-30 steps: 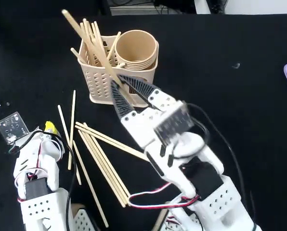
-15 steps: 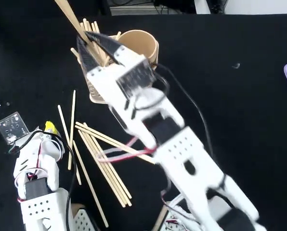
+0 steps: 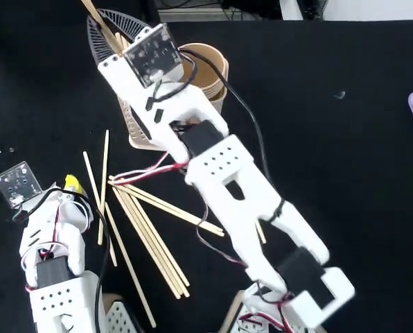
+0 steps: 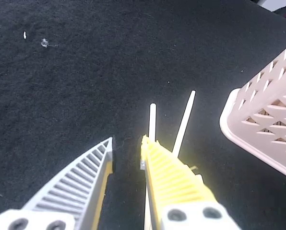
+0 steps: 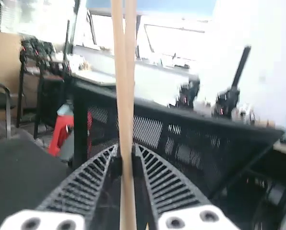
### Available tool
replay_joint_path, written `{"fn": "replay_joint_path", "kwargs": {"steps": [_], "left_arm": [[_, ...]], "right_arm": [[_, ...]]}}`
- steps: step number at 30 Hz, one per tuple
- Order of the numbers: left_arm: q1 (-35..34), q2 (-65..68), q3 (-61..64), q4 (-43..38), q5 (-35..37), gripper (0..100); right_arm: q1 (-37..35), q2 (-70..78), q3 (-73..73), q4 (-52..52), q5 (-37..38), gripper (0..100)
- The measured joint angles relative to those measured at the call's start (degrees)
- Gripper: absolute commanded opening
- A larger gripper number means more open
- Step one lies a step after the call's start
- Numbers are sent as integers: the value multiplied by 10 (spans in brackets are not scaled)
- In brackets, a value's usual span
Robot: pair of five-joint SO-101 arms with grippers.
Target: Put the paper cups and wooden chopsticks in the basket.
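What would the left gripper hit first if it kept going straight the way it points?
Probably the two chopsticks lying on the black table just past the left gripper; the basket sits off to the side.

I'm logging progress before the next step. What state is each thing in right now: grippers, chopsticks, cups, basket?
Right gripper: shut on held wooden chopsticks.
Left gripper: open, low over the black table.
Beige perforated plastic basket: upright, partly filled.
Tan paper cups: nested, upright in the basket.
Loose wooden chopsticks: lying flat on the table.
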Motion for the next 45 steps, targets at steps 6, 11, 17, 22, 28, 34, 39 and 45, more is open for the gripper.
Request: {"fn": "replay_joint_path", "kwargs": {"steps": [6, 11, 17, 22, 28, 34, 39, 45], "left_arm": [[0, 0, 0, 0, 0, 109], [0, 0, 0, 0, 0, 109], [0, 0, 0, 0, 0, 109], [0, 0, 0, 0, 0, 109], [0, 0, 0, 0, 0, 109], [0, 0, 0, 0, 0, 109], [0, 0, 0, 0, 0, 109], [0, 0, 0, 0, 0, 109]], "right_arm": [[34, 40, 0, 0, -60, 11], [41, 69, 1, 0, -70, 11], [40, 76, 32, 0, -70, 11], [40, 76, 66, 0, -70, 11], [40, 76, 74, -4, -71, 16], [36, 76, 74, -4, -71, 25], [23, 76, 74, -4, -71, 130], [19, 76, 75, 6, -72, 102]]}}
